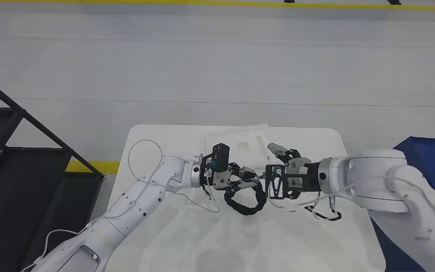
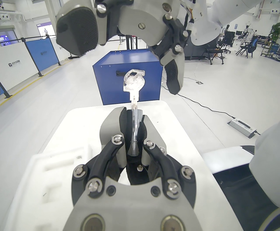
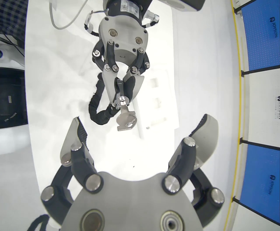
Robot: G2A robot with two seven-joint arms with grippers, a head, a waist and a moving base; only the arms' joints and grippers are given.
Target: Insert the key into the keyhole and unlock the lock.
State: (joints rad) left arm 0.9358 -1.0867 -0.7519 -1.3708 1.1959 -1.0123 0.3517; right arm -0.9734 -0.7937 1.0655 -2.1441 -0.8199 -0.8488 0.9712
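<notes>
the left gripper [image 2: 133, 116] was clenched on the chrome barrel of the lock [image 2: 134, 124], held up off the worktop [image 1: 306, 238] with the keyhole [image 3: 122, 101] facing the other arm. the key [image 2: 133, 82] stood in that keyhole, its blade partly sunk and its flat head sticking out free. the right gripper [image 3: 142, 124] was released, jaws spread wide, close to the key's head but touching nothing. the lock's black cable [image 3: 96, 109] hung in a loop beside the barrel, its ends running in behind the left gripper.

so the insertion looked done, and the turn looked left to do (whether the lock had already given could not be told from the cable). the right gripper would likely need to close on the key's head and twist.

as for writing, a printed label [image 3: 129, 6] sat on the left wrist and a mark ran along the blue panels [image 3: 262, 32] beyond the worktop. a white foam tray [image 3: 157, 98] lay under the arms, unmarked.
</notes>
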